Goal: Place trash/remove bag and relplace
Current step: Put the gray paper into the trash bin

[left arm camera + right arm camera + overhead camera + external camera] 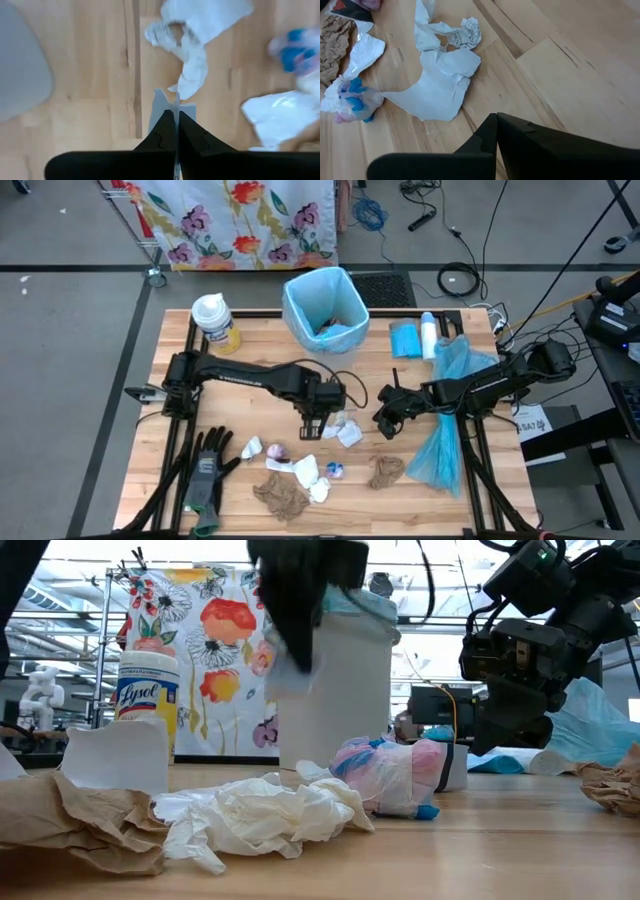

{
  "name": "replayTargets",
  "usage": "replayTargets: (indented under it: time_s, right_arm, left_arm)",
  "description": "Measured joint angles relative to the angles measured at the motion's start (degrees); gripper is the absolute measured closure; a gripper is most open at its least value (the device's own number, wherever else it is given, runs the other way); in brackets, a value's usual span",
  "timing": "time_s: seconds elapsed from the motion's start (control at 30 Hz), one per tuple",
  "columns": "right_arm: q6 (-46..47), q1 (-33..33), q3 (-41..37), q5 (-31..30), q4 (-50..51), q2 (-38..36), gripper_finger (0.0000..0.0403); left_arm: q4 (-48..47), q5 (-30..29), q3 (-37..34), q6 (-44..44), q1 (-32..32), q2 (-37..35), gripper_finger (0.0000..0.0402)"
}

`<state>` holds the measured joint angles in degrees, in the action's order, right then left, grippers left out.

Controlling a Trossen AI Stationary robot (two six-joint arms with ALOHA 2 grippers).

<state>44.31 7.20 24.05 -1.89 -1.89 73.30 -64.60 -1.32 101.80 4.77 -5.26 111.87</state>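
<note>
Pinching white scrap [167, 102], left gripper [176, 116]

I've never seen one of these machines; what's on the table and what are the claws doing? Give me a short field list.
table: wooden
bin: blue-lined, at the far edge
trash: scraps on the near half
gloves: near left corner
wipes tub: far left
left claw: shut on a white scrap, mid-table
right claw: shut, holding nothing, above the table
loose blue bag: under the right arm
</note>
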Motion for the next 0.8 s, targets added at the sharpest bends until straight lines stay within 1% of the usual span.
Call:
replayTargets:
  time_s: [0.1, 0.23, 0.37, 0.43, 0.5, 0.57, 0.7, 0.8]
  right_arm:
    - [-0.19, 0.01, -0.01, 0.02, 0.02, 0.0, 0.0403]
    - [-0.44, 0.02, 0.0, 0.23, 0.02, 0.0, 0.0403]
    - [-0.63, 0.0, 0.0, 0.22, 0.02, 0.0, 0.0403]
    - [-0.63, 0.0, -0.02, 0.22, 0.04, 0.0, 0.0403]
    - [-0.65, 0.0, 0.0, 0.24, 0.05, 0.0, 0.0403]
    - [-0.62, 0.0, -0.02, 0.23, 0.04, 0.0, 0.0403]
    - [-0.87, 0.01, -0.02, 0.19, 0.01, 0.02, 0.0403]
    - [-1.57, 0.0, -0.02, 0.17, 0.04, 0.02, 0.0403]
  left_arm:
    - [-4.76, 0.16, 7.62, 0.76, 0.2, -0.03, 0.0401]
    - [-9.04, 0.07, 18.6, -0.89, 1.42, -0.09, 0.0401]
    - [-10.08, -0.44, 29.12, -3.33, 4.13, -0.2, 0.0401]
    - [-9.77, -0.44, 33.25, -3.63, 6.04, -0.23, 0.0401]
    - [-5.48, -0.35, 31.78, -3.62, 8.48, -2.65, 0.0401]
    - [-5.19, -0.41, 31.57, -3.57, 11.42, -4.38, 0.0401]
    - [-4.93, -0.48, 33.11, -2.18, 17.49, -5.89, 0.0401]
    - [-0.93, -0.68, 33.16, -2.17, 21.49, -5.9, 0.0401]
